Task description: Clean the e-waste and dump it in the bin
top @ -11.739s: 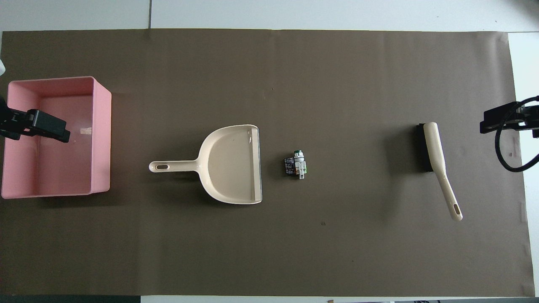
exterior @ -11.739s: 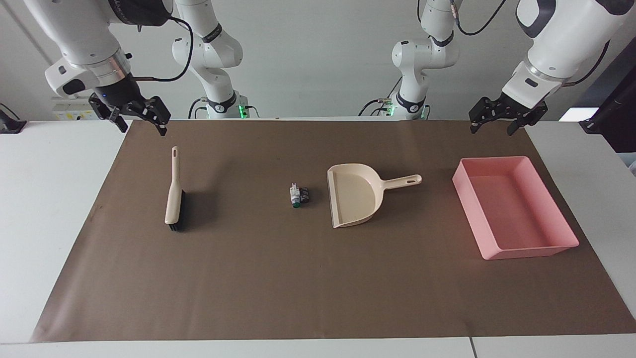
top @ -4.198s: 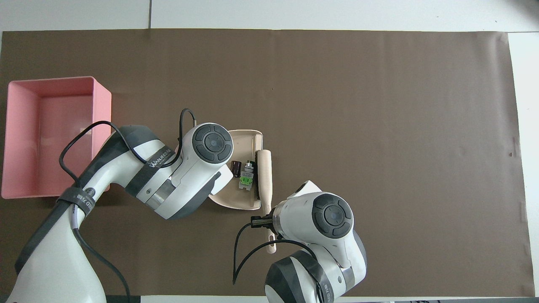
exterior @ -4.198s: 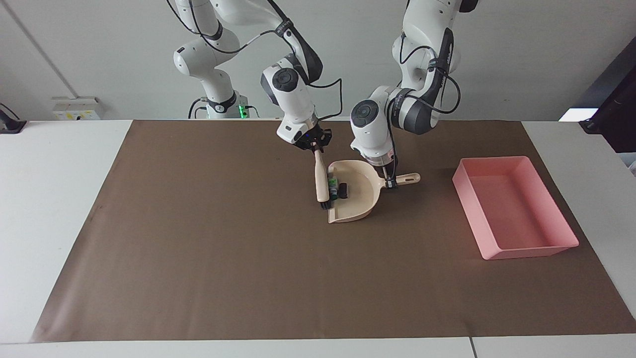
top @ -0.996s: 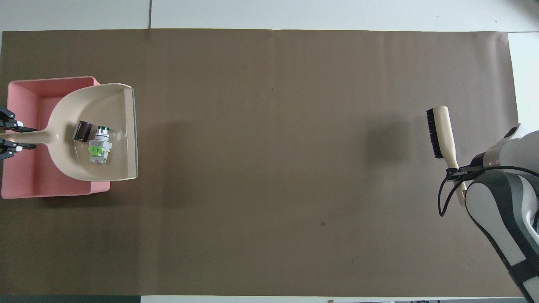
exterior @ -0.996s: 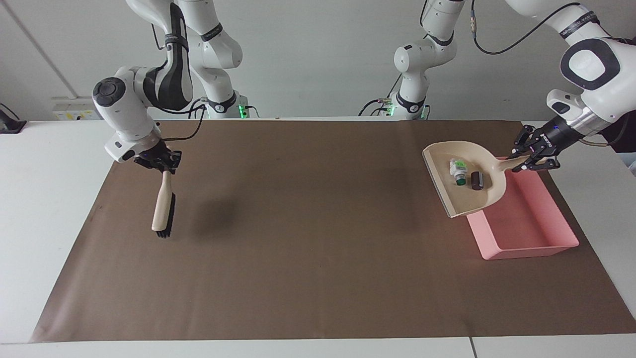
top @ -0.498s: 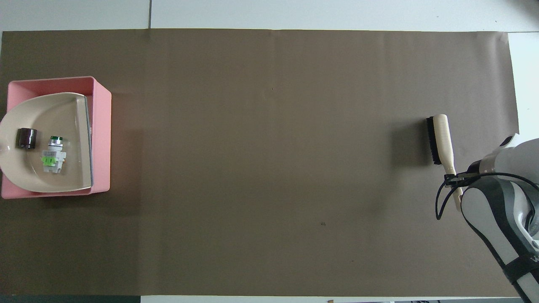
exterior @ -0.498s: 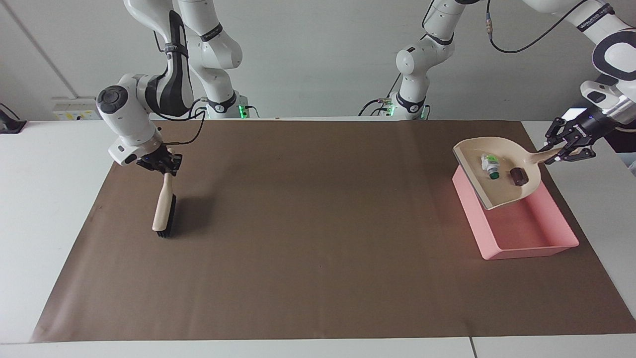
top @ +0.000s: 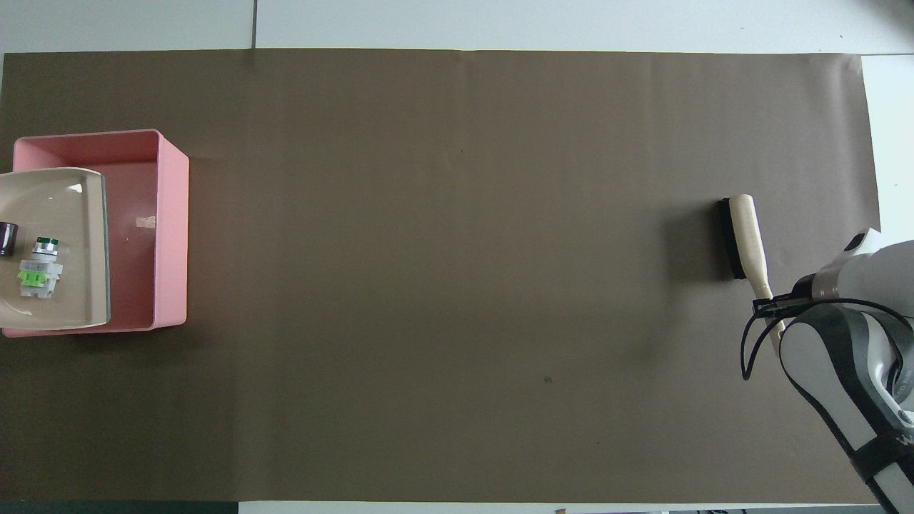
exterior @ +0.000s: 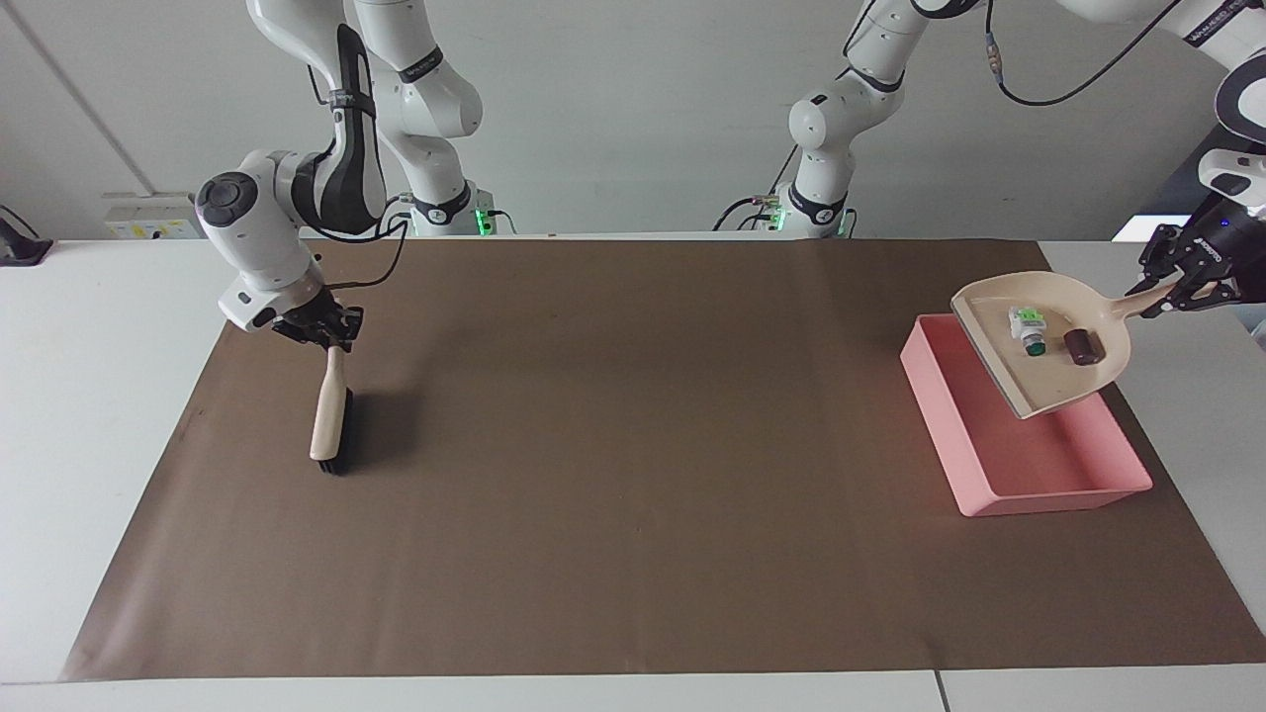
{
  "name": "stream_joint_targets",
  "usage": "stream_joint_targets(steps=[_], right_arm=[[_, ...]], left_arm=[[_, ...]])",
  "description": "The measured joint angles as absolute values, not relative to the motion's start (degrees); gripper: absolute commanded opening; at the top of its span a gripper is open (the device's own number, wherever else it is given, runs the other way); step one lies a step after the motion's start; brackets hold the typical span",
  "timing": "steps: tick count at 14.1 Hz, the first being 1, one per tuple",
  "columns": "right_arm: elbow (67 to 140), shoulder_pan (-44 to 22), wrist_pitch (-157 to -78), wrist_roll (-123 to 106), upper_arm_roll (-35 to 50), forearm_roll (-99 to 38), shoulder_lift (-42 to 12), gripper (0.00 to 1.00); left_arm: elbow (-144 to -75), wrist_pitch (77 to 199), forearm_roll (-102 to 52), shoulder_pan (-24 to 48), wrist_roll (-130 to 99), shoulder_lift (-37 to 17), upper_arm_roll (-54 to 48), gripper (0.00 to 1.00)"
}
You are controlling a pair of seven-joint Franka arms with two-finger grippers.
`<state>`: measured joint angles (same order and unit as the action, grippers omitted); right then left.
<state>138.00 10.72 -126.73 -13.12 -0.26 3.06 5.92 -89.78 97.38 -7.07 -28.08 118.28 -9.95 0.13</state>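
Observation:
The e-waste (exterior: 1050,337), a white-and-green piece and a dark cylinder, lies in the beige dustpan (exterior: 1029,374); it also shows in the overhead view (top: 37,273). My left gripper (exterior: 1182,287) is shut on the dustpan's handle and holds the pan tilted over the pink bin (exterior: 992,470), its open lip lower. The bin (top: 168,235) stands at the left arm's end of the table. My right gripper (exterior: 331,338) is shut on the handle of a beige brush (exterior: 329,417), whose bristles rest on the mat.
A brown mat (exterior: 633,475) covers the table's middle. The brush (top: 742,239) sits near the right arm's end of the mat. The white table edge (exterior: 99,396) lies beside it.
My left gripper has carried the dustpan farther over the bin toward the table's end and tilted it more. My right gripper has lowered the brush onto the mat.

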Motion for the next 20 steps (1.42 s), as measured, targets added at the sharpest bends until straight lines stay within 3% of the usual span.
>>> stream_joint_targets(steps=[1,4,7,14,17,20], right_arm=[[137.99,10.72,-126.73,-13.12,-0.25,3.06,5.92,1.00],[136.23,10.72,-124.86,-13.13,-0.05,3.06,5.98,1.00],[130.04,10.71,-119.71,-13.13,0.28,3.06,6.35,1.00],[115.18,6.85,-111.64,-1.84,1.20,3.01,8.50,1.00],[108.31,4.53,-103.48,8.04,1.50,3.01,8.25,1.00],[96.35,4.75,-90.53,10.50,1.41,2.36,5.95,1.00]], left_arm=[[-89.07,98.00,-5.76,-27.98,117.89,-10.47,0.08,0.00],[-86.30,98.64,-2.05,-26.85,115.87,-12.01,-0.06,0.00],[-83.83,98.64,2.98,-24.18,114.59,-13.10,-0.12,0.00],[-82.05,96.59,26.67,-11.35,103.23,-12.39,-0.31,0.00],[-81.92,95.46,33.88,-9.42,100.78,-11.33,-0.27,0.01],[-81.87,92.27,39.31,-6.05,98.82,-9.77,-0.31,0.00]])
